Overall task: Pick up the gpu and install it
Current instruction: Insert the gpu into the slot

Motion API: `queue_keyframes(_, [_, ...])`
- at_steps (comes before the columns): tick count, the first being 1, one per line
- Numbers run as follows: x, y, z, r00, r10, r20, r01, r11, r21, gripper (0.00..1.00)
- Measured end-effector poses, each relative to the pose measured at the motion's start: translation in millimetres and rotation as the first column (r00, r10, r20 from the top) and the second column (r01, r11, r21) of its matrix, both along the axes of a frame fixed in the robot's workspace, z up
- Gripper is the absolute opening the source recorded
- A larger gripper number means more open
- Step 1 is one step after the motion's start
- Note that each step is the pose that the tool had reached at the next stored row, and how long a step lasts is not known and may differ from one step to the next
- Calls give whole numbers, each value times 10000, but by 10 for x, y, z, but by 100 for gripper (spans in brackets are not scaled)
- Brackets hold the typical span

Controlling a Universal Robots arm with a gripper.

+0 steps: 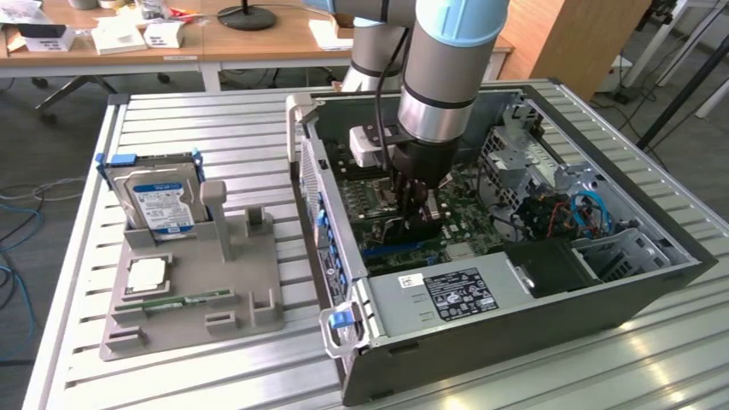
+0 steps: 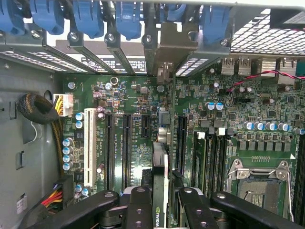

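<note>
The arm reaches down into the open computer case (image 1: 638, 282). My gripper (image 1: 412, 201) is shut on the gpu (image 1: 401, 229), a dark card held on edge just above the green motherboard (image 1: 467, 213). In the wrist view the gpu (image 2: 160, 157) runs edge-on away from my gripper (image 2: 159, 202), with one black finger (image 2: 139, 205) on each side of it. Its silver bracket (image 2: 167, 45) stands at the case's rear slot openings, among the blue latches (image 2: 128, 19). The card lies between two black expansion slots (image 2: 181, 143). I cannot tell whether its lower edge sits in a slot.
On the exterior view's left, a grey holder (image 1: 188, 282) carries a blue-labelled hard drive (image 1: 160, 196), a processor chip (image 1: 148, 275) and a green memory stick (image 1: 183, 301). Inside the case are the power supply (image 1: 450, 295), the processor socket (image 2: 259, 183) and cable bundles (image 2: 40, 109).
</note>
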State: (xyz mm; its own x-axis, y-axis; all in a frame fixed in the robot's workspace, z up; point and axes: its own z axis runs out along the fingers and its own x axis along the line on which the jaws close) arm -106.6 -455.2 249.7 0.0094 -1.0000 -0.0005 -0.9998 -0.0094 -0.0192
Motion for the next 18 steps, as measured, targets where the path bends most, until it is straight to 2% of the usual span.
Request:
queue_keyframes(4, [0,0,0,10000,0,-2,0,10000,0,27])
queue_keyframes(5, [0,0,0,10000,-1,0,1,10000,0,33])
queue_keyframes(14, [0,0,1,10000,0,0,0,10000,0,33])
queue_keyframes(18, [0,0,65,10000,-1,-1,1,10000,-1,33])
